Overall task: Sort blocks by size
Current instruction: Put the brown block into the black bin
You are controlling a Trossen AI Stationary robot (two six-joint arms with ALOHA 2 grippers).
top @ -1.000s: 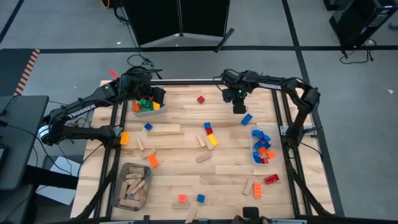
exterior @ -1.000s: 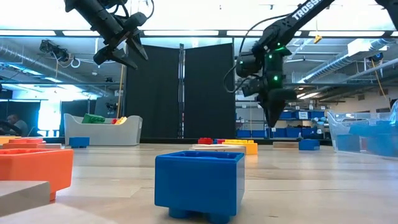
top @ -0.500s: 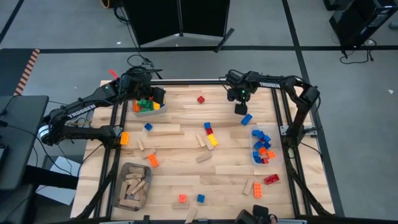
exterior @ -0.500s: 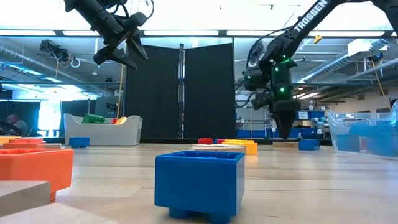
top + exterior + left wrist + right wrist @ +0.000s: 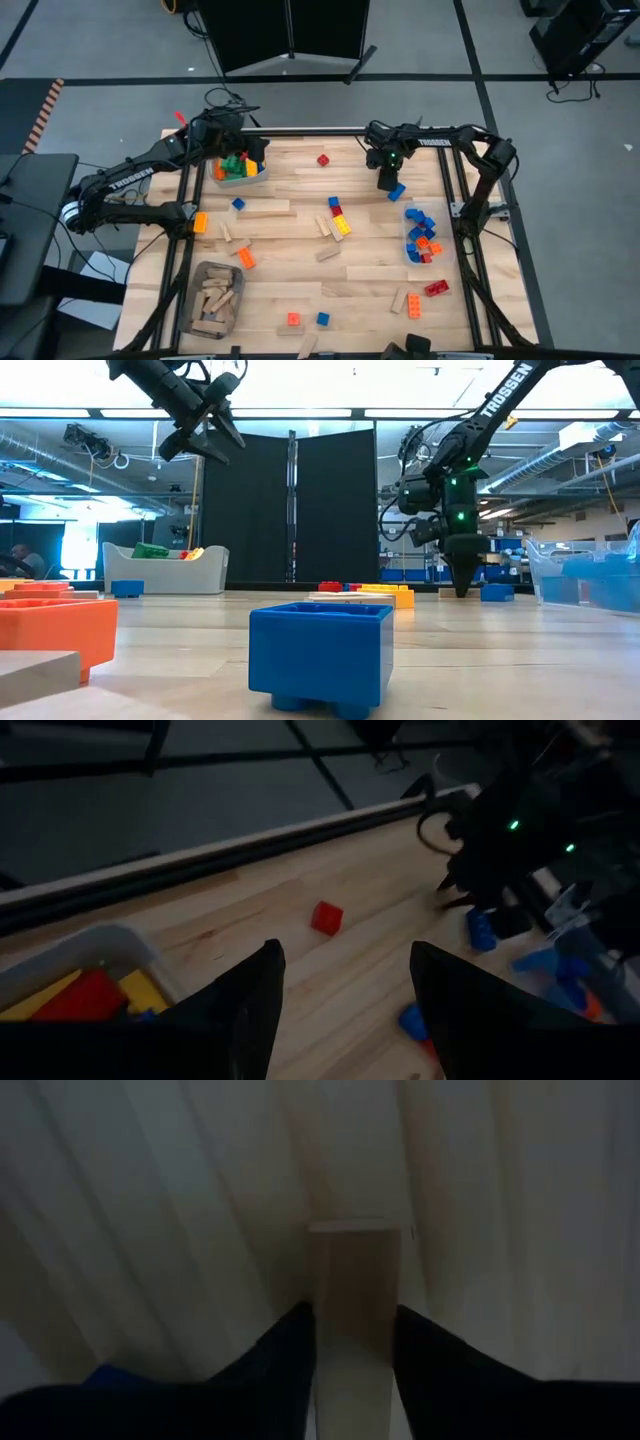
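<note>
Studded blocks in red, blue, orange and yellow, along with tan wooden pieces, lie scattered over the wooden table [image 5: 300,250]. My right gripper [image 5: 385,183] points straight down at the far right, its fingertips at the tabletop beside a blue block [image 5: 397,191]. It is shut on a small tan wooden block [image 5: 355,1265] that lies flat on the table. My left gripper [image 5: 232,142] hangs open in the air above the grey bin [image 5: 240,170] at the far left, with nothing between its fingers [image 5: 245,1010]. My right gripper [image 5: 352,1320] has the wooden block's two long sides [image 5: 322,1305] between its two fingers [image 5: 285,1360]. The fingers come from above, pointing down, and stand across the block's width. The block lies flat on the tabletop.
The grey bin holds green, red and yellow blocks. A clear bin [image 5: 421,236] at the right edge holds mostly blue blocks. A grey bin [image 5: 215,298] at the near left holds wooden pieces. A red block [image 5: 323,159] lies near the far edge.
My right gripper has sunk from well above the table down to its surface, moving a little toward the right edge and the blue block.
</note>
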